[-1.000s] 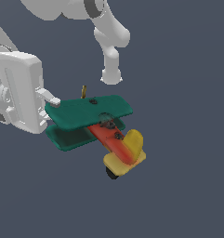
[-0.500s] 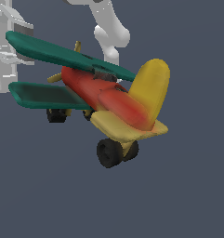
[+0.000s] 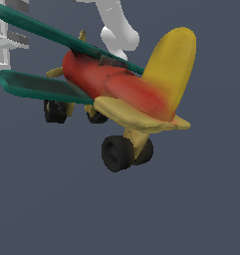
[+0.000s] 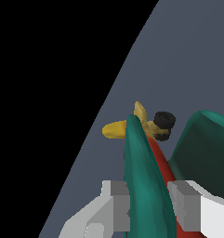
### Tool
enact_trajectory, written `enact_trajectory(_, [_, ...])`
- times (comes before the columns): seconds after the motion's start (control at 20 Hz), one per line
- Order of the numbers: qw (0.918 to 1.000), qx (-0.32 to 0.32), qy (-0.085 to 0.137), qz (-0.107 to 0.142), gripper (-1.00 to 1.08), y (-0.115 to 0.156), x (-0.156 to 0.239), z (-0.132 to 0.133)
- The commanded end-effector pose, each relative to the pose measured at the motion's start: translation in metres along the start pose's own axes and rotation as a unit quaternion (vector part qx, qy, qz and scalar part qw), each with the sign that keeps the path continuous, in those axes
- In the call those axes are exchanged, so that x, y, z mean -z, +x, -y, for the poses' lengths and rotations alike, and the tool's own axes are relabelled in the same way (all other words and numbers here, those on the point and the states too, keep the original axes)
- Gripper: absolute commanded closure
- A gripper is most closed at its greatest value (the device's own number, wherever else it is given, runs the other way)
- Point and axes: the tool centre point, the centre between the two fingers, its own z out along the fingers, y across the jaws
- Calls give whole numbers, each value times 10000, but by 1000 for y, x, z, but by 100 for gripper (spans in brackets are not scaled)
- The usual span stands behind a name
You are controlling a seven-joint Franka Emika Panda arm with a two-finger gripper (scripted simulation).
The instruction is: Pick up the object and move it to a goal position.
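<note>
The gripper (image 4: 148, 204) has its two pale fingers (image 4: 118, 204) pinched on either side of the upper wing (image 4: 143, 176) of the toy biplane (image 3: 111, 89), so the plane hangs from that thin teal edge rather than from its body. In the wrist view the wing runs straight out from between the jaws, with the red fuselage (image 4: 162, 160) just beside it and the yellow tail fin and a black wheel (image 4: 163, 121) at the far end. So the plane's wingspan points away from the hand, with the fuselage across it.

From the exterior view the plane is clear of the floor and close to the camera, tilted, with its yellow tail fin (image 3: 171, 69) toward the exterior view's right and the wings reaching to the exterior view's left, where the white gripper body (image 3: 7, 40) sits at the frame's edge. The tail wheels (image 3: 119, 152) hang lowest. A section of the white robot arm (image 3: 116, 30) shows behind the fuselage.

Nothing else stands near it; only the plain grey ground (image 3: 191, 209) lies below. No goal marker shows in either view, so I can't tell which way the carry has to go. My guess is the grip on a wing edge leaves the heavy body free to swing, so a gentle carry would be wise.
</note>
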Motion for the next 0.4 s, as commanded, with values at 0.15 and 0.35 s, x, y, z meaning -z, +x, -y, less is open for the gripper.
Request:
enact_trajectory(0.15, [10000, 23, 4, -2, 108, 7, -6, 19])
enact_trajectory(0.35, [10000, 23, 4, -2, 108, 10, -8, 27])
